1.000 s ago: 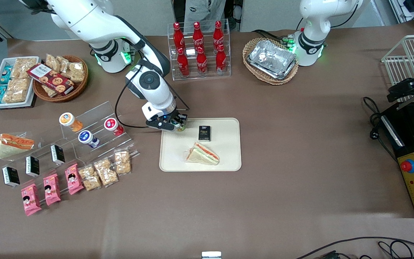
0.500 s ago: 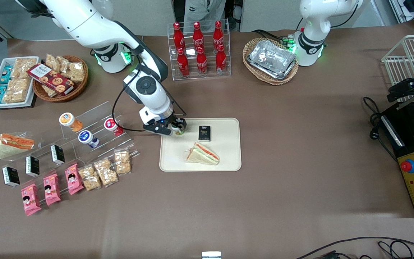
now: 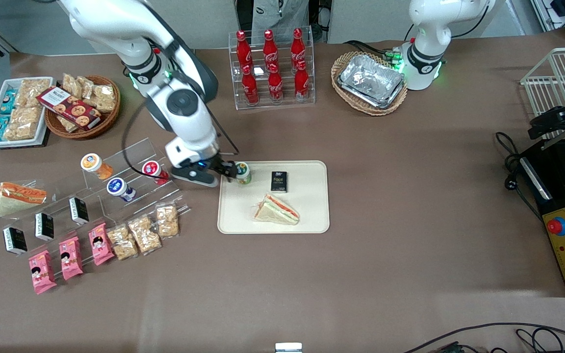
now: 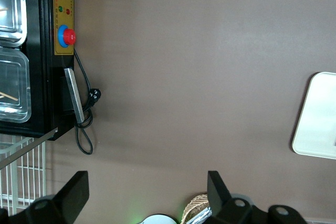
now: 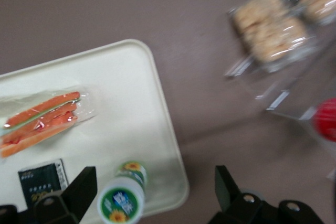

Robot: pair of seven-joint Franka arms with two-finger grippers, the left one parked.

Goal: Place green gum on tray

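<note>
The green gum (image 3: 243, 172) stands upright on the tray (image 3: 312, 215), in the tray's corner nearest the working arm and farthest from the front camera. In the right wrist view its green-rimmed white lid (image 5: 122, 202) faces the camera, with the light green body (image 5: 132, 172) just above it, close to the tray's rounded corner (image 5: 176, 187). Nothing is gripping it. The claw (image 3: 224, 170) hangs just beside the bottle, over the tray's edge toward the working arm's end of the desk (image 3: 410, 269), and its fingers (image 5: 227, 184) are spread wide apart with nothing between them; whether one finger tip still brushes the bottle is hard to tell from the front view.

Also on the tray are a small black packet (image 3: 279, 181) beside the gum and a wrapped triangular sandwich (image 3: 276, 209) nearer to the front camera. Toward the working arm's end, a clear tiered stand (image 3: 130, 169) carries an orange-lidded bottle (image 3: 95, 165), a blue-lidded bottle (image 3: 118, 189) and a red-lidded bottle (image 3: 154, 171). On the stand's tier nearest the camera lie bagged snacks (image 3: 145, 230) and pink packets (image 3: 69, 258). Farther from the camera than the tray stands a clear rack of red cola bottles (image 3: 271, 68).
</note>
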